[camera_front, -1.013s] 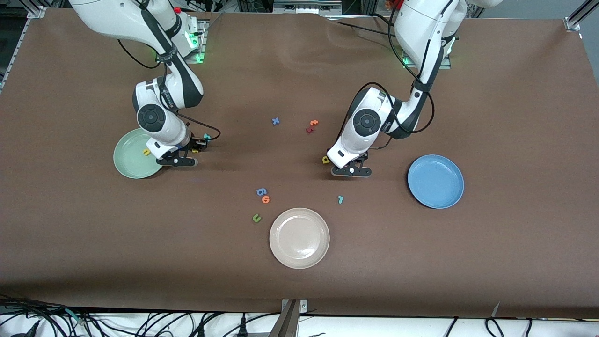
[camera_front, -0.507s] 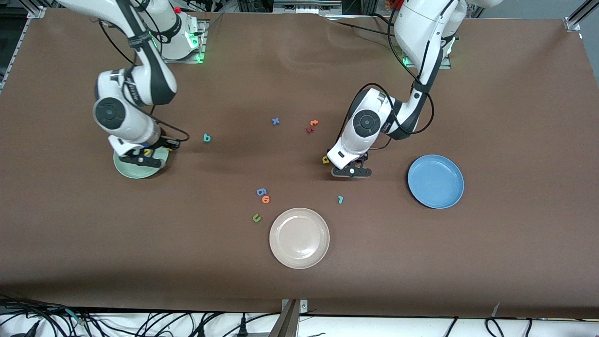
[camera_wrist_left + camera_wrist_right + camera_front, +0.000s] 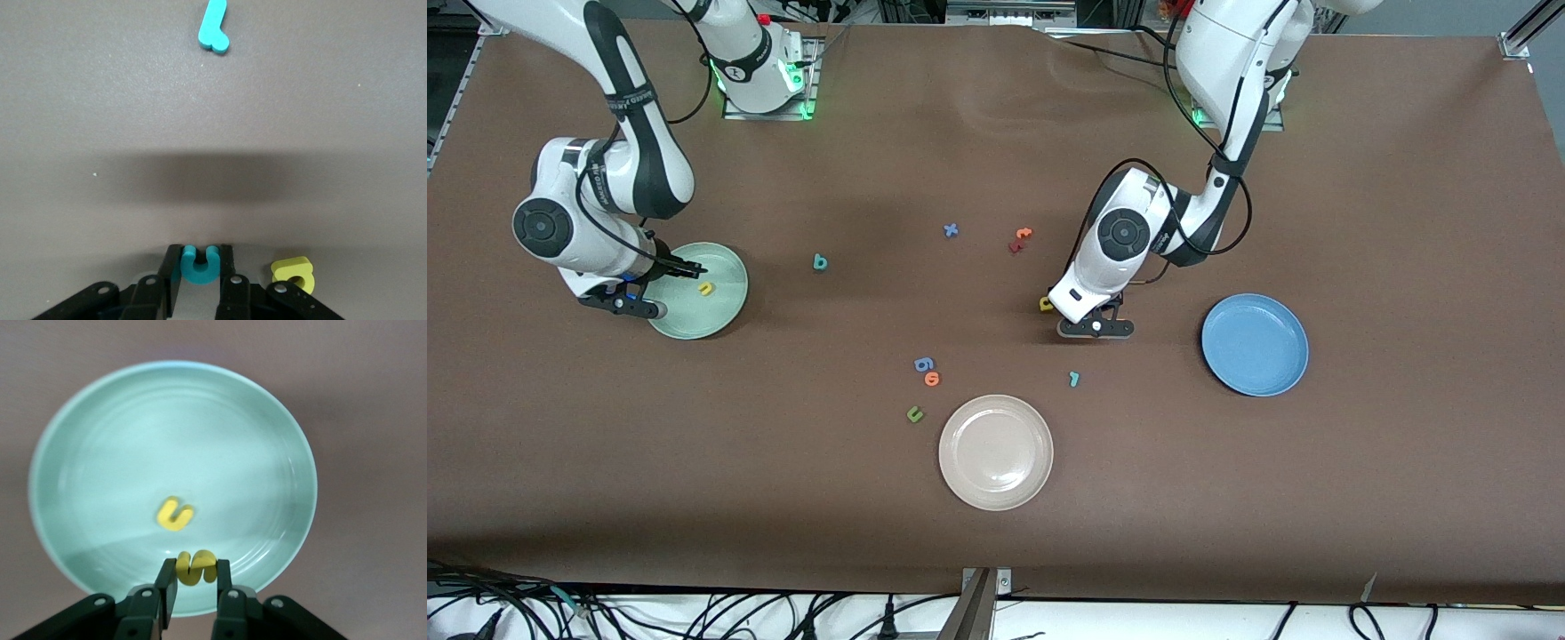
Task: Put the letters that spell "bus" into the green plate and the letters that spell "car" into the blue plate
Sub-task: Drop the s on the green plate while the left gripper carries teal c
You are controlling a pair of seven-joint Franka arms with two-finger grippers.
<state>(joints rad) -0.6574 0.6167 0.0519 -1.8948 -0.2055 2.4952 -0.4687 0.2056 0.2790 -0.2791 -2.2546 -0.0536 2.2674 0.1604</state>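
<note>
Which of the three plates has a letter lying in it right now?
The green plate, toward the right arm's end of the table: a yellow "u" lies in it. The blue plate and cream-white plate hold none.

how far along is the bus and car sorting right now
Done: the yellow u lies in the green plate. In hand: the right gripper holds the yellow s over that plate; the left gripper has its jaws around the teal c. Left: the teal b, yellow a and teal r. The blue plate holds nothing.
</note>
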